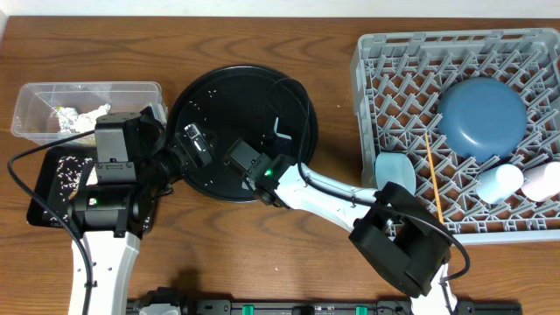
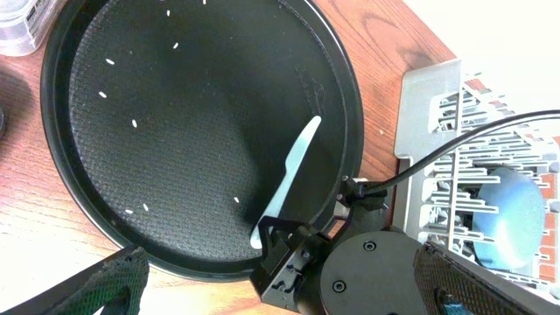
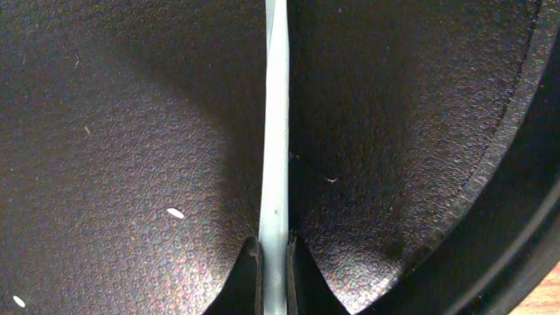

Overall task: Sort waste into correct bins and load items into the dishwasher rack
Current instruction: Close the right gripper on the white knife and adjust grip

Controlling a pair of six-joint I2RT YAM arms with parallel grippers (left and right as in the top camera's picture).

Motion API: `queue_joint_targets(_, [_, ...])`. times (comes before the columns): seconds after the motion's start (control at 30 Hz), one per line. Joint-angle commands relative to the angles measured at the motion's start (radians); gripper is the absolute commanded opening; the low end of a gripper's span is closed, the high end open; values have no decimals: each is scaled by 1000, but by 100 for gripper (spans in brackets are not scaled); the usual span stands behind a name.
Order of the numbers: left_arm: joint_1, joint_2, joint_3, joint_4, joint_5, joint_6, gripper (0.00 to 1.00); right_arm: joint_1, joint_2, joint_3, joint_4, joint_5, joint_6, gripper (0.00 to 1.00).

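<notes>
R claw (image 3: 273, 254) pressed together, pinching white spoon (image 3: 276, 131) by its handle, edge-on, low over round black tray (image 2: 201, 114) near the rack-side rim; can't tell if spoon touches tray. L claw (image 1: 194, 142) spread wide, empty, over tray's left part. Few rice grains (image 2: 136, 122) on tray. Blue plate (image 1: 481, 118) & chopstick (image 1: 433, 175) in rack (image 1: 376, 70).
</notes>
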Motion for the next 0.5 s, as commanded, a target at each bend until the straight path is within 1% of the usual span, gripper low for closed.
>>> queue_joint_targets(0.0, [5, 0, 14, -2, -9, 14, 98, 18, 92, -45, -31, -74, -30, 1])
queue_joint_targets(0.07, [5, 0, 14, -2, -9, 14, 98, 18, 92, -45, -31, -75, -50, 1])
queue_joint_targets(0.33, [5, 0, 14, -2, -9, 14, 98, 15, 90, -45, -31, -74, -52, 1])
queue_joint_targets(0.47, [5, 0, 14, -2, -9, 14, 98, 15, 76, -45, -23, -66, -111, 1])
